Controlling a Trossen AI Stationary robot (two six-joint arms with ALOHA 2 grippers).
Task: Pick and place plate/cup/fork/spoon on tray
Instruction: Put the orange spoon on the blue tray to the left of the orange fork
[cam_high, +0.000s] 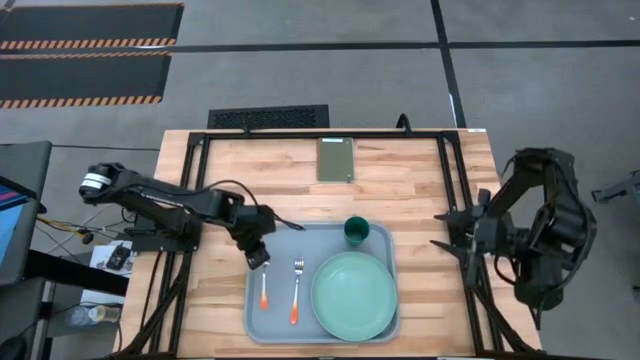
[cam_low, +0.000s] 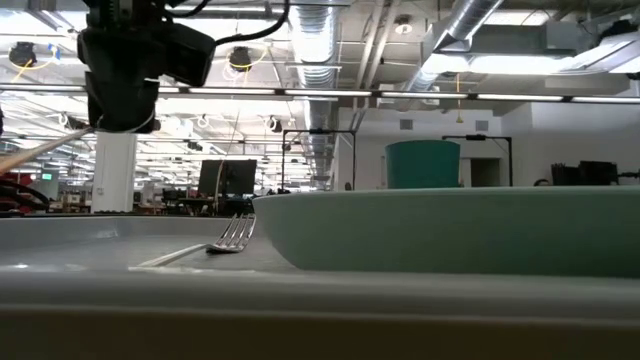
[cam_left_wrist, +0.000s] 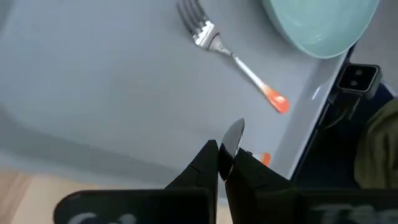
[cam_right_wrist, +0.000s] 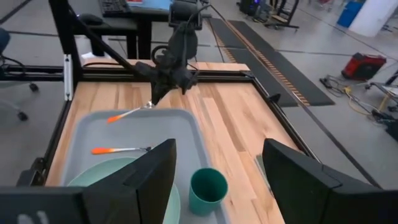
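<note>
The grey-blue tray (cam_high: 278, 322) lies at the table's near middle. On it are the mint plate (cam_high: 355, 295), the teal cup (cam_high: 357, 232) at its far right corner, and the fork (cam_high: 297, 290) lying flat left of the plate. My left gripper (cam_high: 259, 258) is over the tray's left part, shut on the spoon (cam_high: 264, 290). My right gripper (cam_high: 450, 235) is open and empty at the table's right side, clear of the tray. My left gripper pinches the spoon's silver bowl (cam_left_wrist: 233, 135) between its two fingers, coming slanting down from the table's far left. The orange handle (cam_right_wrist: 118, 116) slopes down from the fingers toward the table's near edge, over the tray's left part. Whether its end touches the tray, I cannot tell.
An olive-green rectangular slab (cam_high: 336, 158) lies at the table's far middle. A black frame (cam_high: 455, 190) runs around the wooden table top. Bare wood shows left and right of the tray.
</note>
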